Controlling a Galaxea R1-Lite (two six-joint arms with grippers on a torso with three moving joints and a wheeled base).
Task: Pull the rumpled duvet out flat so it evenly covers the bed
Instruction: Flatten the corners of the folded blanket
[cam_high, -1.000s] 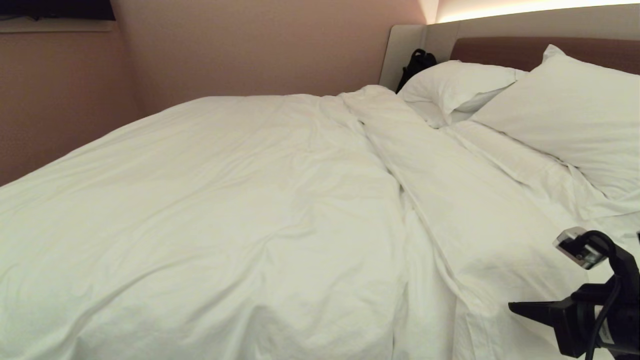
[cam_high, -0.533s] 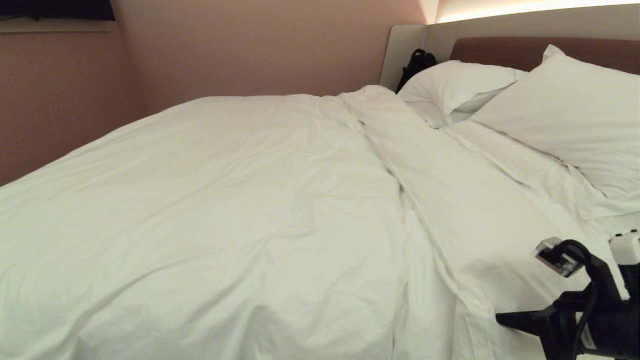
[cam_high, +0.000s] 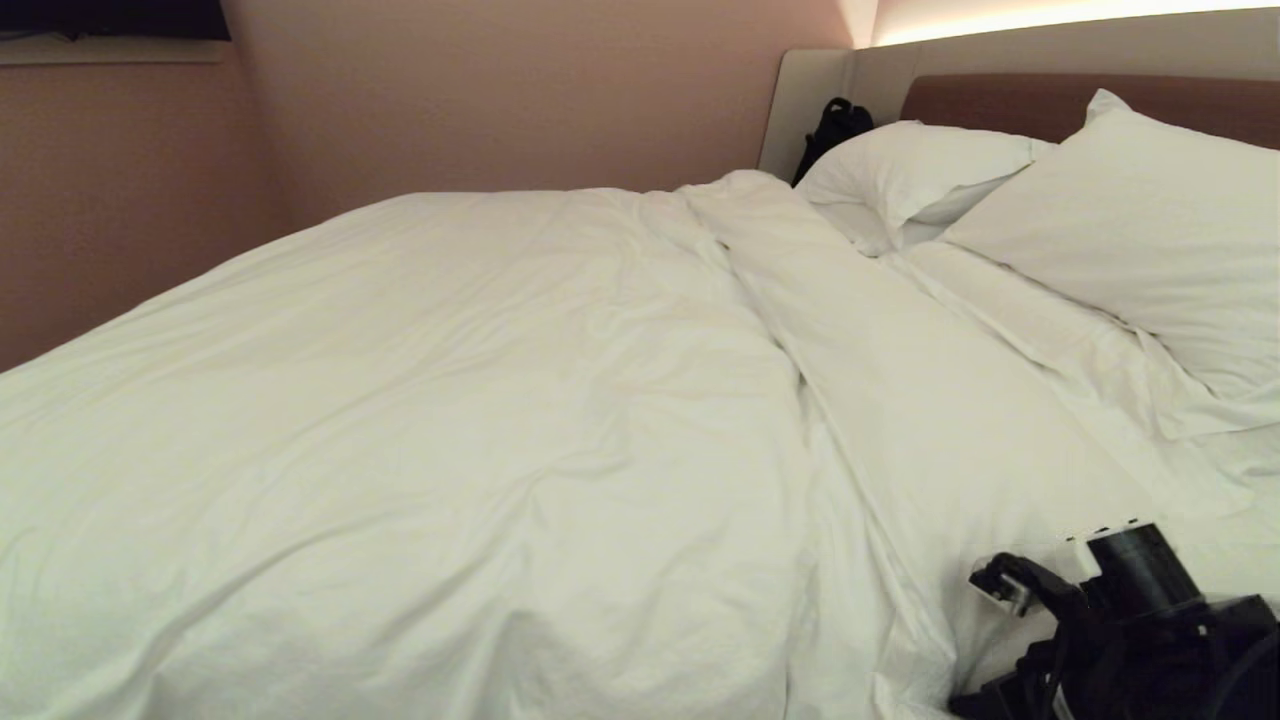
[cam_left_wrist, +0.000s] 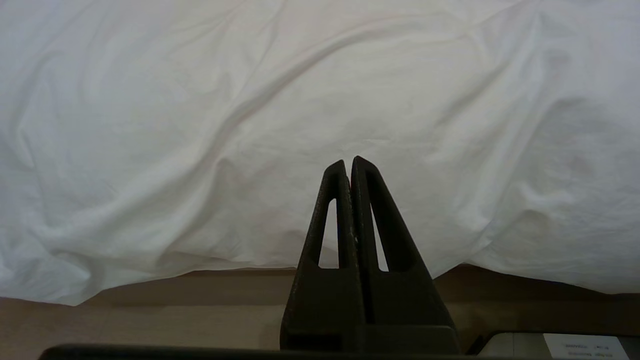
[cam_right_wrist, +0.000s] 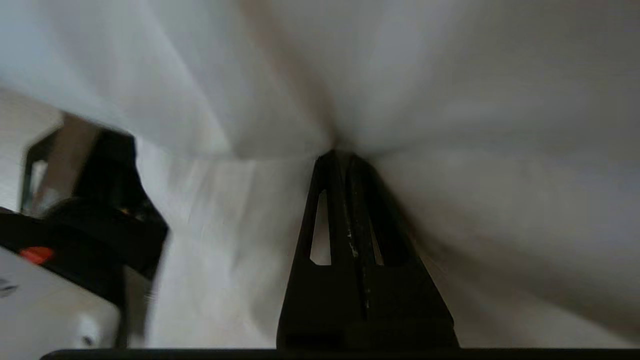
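The white duvet (cam_high: 480, 400) lies wrinkled over most of the bed (cam_high: 1000, 100), with a long fold running from the pillows toward the near right corner. My right gripper (cam_high: 958, 703) is low at that corner, its wrist pointing down over the bed's side. In the right wrist view the right gripper (cam_right_wrist: 340, 155) is shut and duvet fabric (cam_right_wrist: 450, 100) puckers in folds from its tips. My left gripper (cam_left_wrist: 348, 162) is shut on nothing, parked in front of the duvet (cam_left_wrist: 250, 125) that hangs over the bed's side. It does not show in the head view.
Two plump white pillows (cam_high: 920, 165) (cam_high: 1150, 230) lean on the brown headboard. A black bag (cam_high: 835, 125) stands in the far corner by the pink wall (cam_high: 500, 90). The bed's beige base (cam_left_wrist: 150, 295) shows under the hanging duvet.
My right arm has moved down at the near right corner, its wrist tipping over the bed's side. The duvet edge there has bunched up. The left arm has kept still.
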